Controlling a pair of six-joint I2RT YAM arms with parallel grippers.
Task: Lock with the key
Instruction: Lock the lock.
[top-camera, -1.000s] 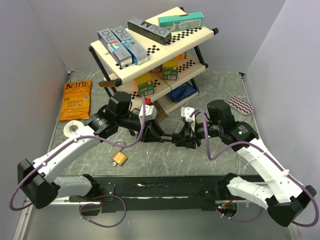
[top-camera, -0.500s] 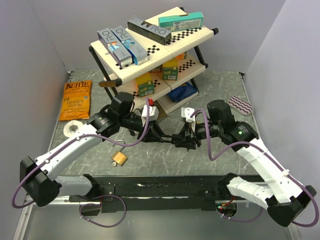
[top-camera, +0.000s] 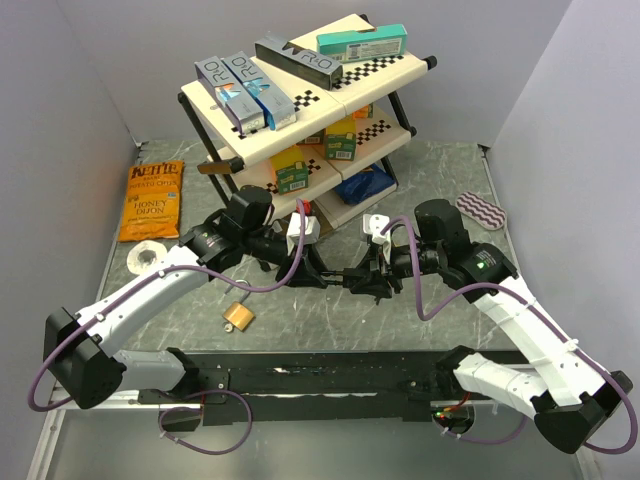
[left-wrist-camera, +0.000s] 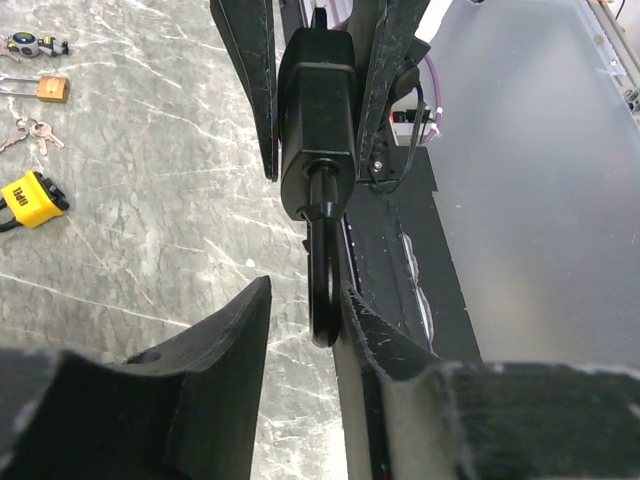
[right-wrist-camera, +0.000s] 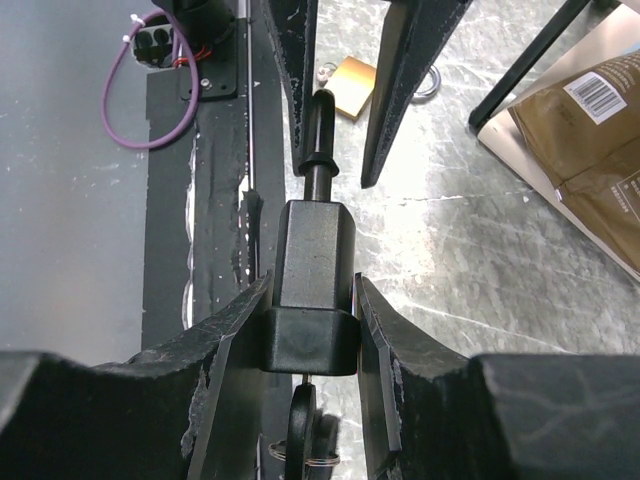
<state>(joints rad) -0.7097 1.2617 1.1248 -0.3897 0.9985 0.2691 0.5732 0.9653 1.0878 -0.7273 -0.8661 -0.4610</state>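
Right hand (right-wrist-camera: 313, 290) clamps black padlock (right-wrist-camera: 315, 262); left hand (left-wrist-camera: 303, 292) straddles shackle (left-wrist-camera: 324, 262), grip unclear; arms meet head-on.

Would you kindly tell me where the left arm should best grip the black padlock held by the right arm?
Probably its shackle, approached end-on. The right gripper clamps the black padlock by its body's sides, and the shackle juts towards the left gripper, edge-on between the open fingers.

black padlock (left-wrist-camera: 318, 110) | shackle (left-wrist-camera: 322, 280) inside left gripper (left-wrist-camera: 306, 292), not clamped | yellow padlock (left-wrist-camera: 30, 198) on table (left-wrist-camera: 150, 250)
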